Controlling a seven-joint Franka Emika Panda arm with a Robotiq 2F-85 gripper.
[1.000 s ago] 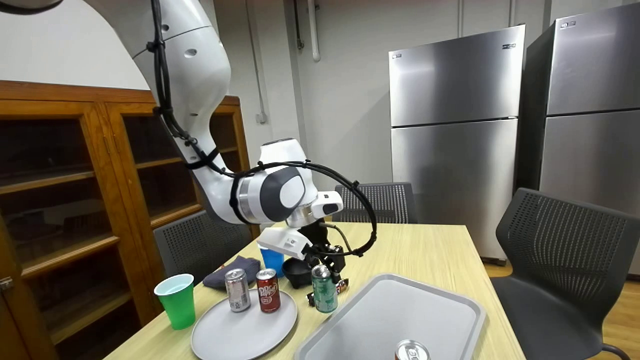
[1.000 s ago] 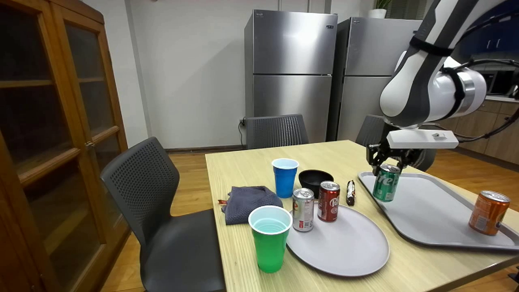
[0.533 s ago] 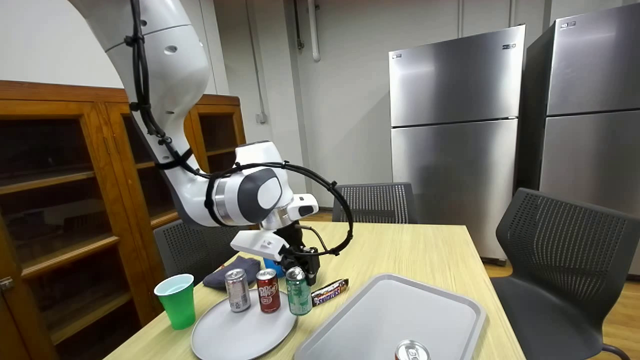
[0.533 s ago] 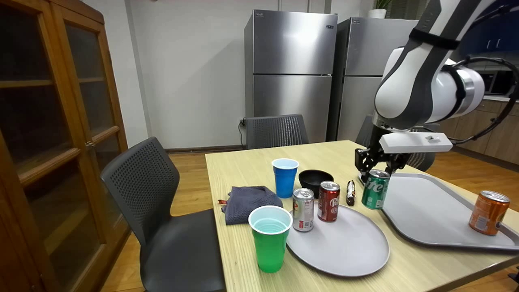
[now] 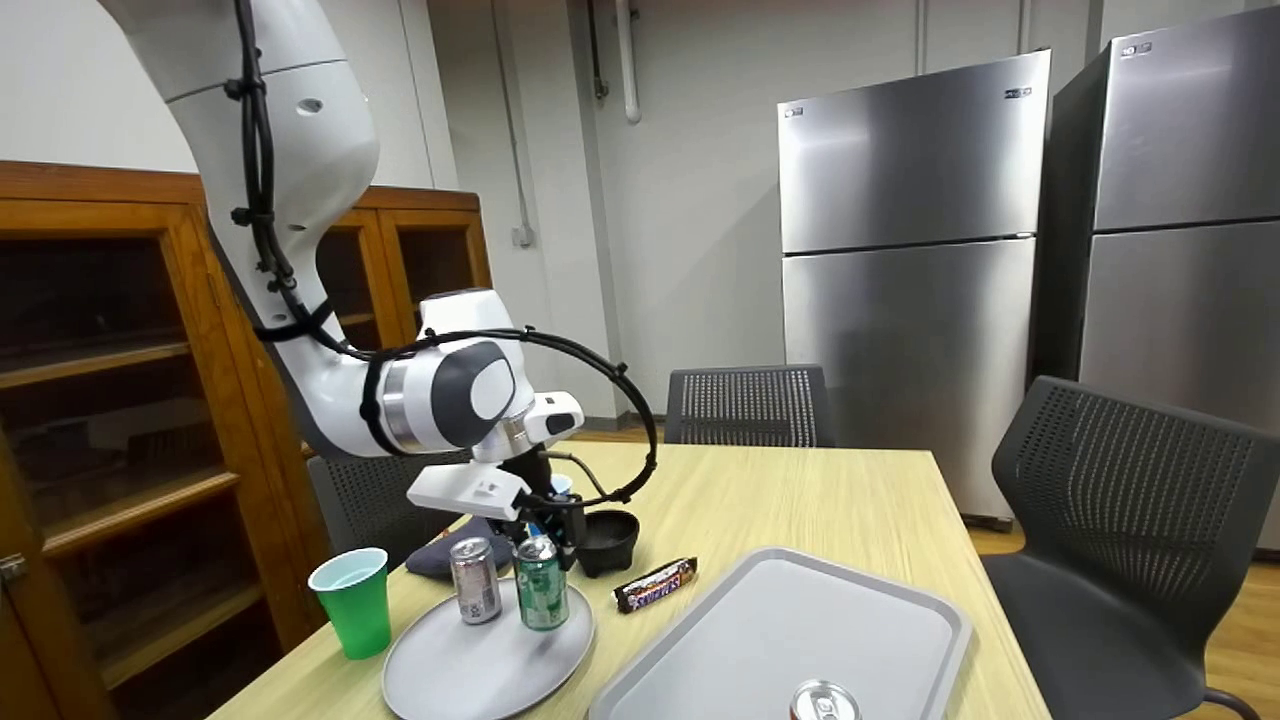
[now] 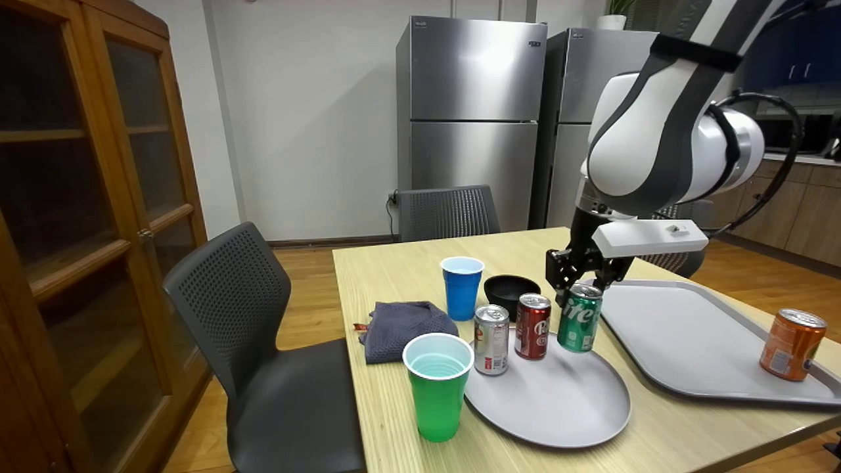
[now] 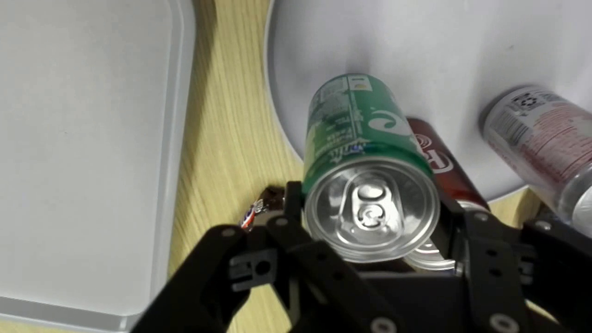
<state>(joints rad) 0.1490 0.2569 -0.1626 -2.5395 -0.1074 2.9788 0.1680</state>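
My gripper (image 7: 370, 210) is shut on the upper part of a green Sprite can (image 7: 365, 115), a black finger on either side. Over the far rim of the round grey plate (image 6: 558, 414), the held can stands almost upright. Whether its base touches the plate I cannot tell. A dark red Dr Pepper can (image 6: 532, 332) on the plate is close beside it, partly covered by the green can in the wrist view and hidden behind it in an exterior view. Farther along the plate is a silver can (image 6: 491, 345), seen in all views.
Around the plate are a green cup (image 6: 438, 394), a blue cup (image 6: 462, 292), a grey cloth (image 6: 407, 328), a black bowl (image 5: 606, 540) and a Snickers bar (image 5: 656, 585). A grey tray (image 6: 696, 348) bearing an orange can (image 6: 793, 345) lies alongside. Chairs surround the table.
Carrying the green can, the gripper has moved from beside the tray, past the Snickers bar, to the plate, and come down a little. The other things have stayed put.
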